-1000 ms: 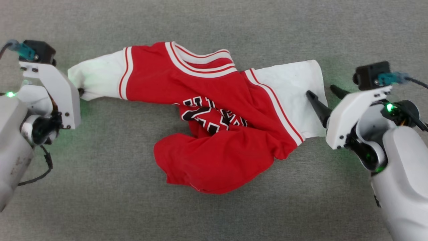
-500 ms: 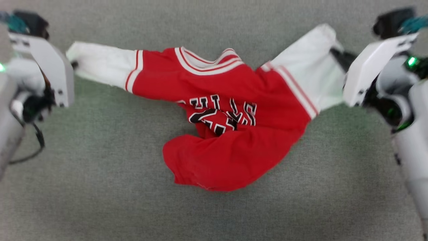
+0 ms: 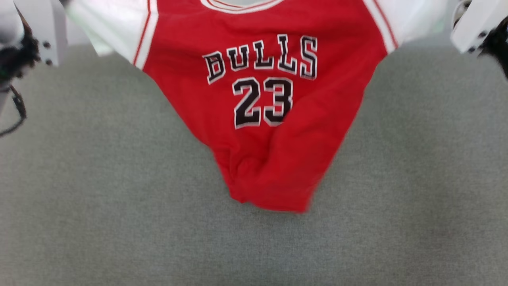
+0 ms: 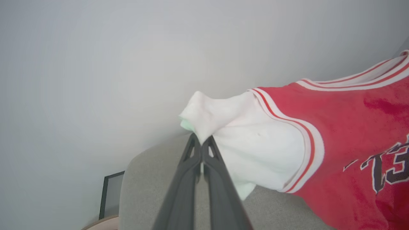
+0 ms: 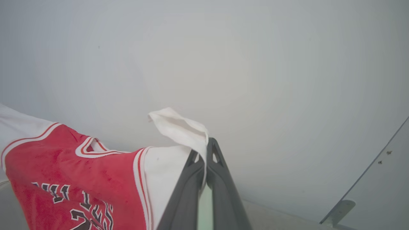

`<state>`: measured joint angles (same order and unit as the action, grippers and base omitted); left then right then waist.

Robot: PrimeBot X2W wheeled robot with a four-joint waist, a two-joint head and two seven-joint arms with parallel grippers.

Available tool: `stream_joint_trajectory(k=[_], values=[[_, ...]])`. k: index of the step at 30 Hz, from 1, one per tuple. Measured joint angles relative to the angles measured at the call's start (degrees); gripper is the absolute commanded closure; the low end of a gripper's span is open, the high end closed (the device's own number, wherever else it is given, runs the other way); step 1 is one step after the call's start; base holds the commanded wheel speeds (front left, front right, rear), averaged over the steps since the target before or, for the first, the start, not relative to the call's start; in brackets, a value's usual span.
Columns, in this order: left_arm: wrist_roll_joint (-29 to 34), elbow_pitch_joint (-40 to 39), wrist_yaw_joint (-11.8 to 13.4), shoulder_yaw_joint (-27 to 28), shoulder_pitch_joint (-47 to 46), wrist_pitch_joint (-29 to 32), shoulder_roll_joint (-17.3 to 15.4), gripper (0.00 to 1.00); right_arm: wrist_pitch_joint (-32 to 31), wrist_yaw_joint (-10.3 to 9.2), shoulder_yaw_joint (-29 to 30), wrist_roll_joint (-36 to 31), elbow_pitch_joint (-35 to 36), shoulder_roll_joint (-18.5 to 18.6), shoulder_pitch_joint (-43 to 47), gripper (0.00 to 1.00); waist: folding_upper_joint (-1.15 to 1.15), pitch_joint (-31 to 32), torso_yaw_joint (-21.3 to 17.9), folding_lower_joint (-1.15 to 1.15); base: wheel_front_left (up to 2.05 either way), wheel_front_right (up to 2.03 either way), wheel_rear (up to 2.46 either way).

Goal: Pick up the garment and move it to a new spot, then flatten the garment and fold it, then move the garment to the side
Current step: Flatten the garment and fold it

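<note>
The garment (image 3: 258, 119) spans sleeve to sleeve between left gripper (image 4: 201, 145) and right gripper (image 5: 204, 150) (both clamped on it), hem below the jaws over grey surface (image 3: 119, 222), pale wall (image 4: 96, 64) beyond.

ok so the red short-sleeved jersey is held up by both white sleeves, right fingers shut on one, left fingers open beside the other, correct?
No: the left fingers are shut on their white sleeve too, as the left wrist view shows. The rest holds: the red short-sleeved jersey is held up by both sleeves, the right fingers shut on the other sleeve.
</note>
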<state>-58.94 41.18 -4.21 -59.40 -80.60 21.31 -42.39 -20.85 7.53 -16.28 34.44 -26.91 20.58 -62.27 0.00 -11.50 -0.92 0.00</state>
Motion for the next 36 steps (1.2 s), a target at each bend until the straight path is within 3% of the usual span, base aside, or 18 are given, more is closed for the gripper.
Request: stream_joint_trajectory(k=[8, 17, 29, 36], values=[[1.5, 0.7, -0.8, 0.8, -4.9, -1.8, -0.3, 1.00, 7.9, 0.00, -3.4, 1.6, -3.1, 2.4, -5.8, 1.00, 0.00, 5.9, 0.1, 0.00, 0.00, 0.00, 0.00], [0.6, 1.1, -1.7, 1.6, -8.3, -1.3, 0.5, 1.00, 9.1, 0.00, -6.6, 6.4, -7.6, 3.6, -9.7, 1.00, 0.00, 10.0, 0.0, 0.00, 0.00, 0.00, 0.00], [1.1, 1.6, -2.1, 1.6, -13.0, -1.7, 3.0, 1.00, 8.9, 0.00, -10.1, 9.3, -11.9, 4.4, -16.2, 1.00, 0.00, 5.2, -0.7, 0.00, 0.00, 0.00, 0.00], [5.0, 3.9, -1.5, 1.3, -19.1, -6.6, 7.0, 1.00, 17.7, 0.00, -12.8, 5.0, -15.8, 4.8, -23.0, 1.00, 0.00, -1.0, -1.3, 0.00, 0.00, 0.00, 0.00]])
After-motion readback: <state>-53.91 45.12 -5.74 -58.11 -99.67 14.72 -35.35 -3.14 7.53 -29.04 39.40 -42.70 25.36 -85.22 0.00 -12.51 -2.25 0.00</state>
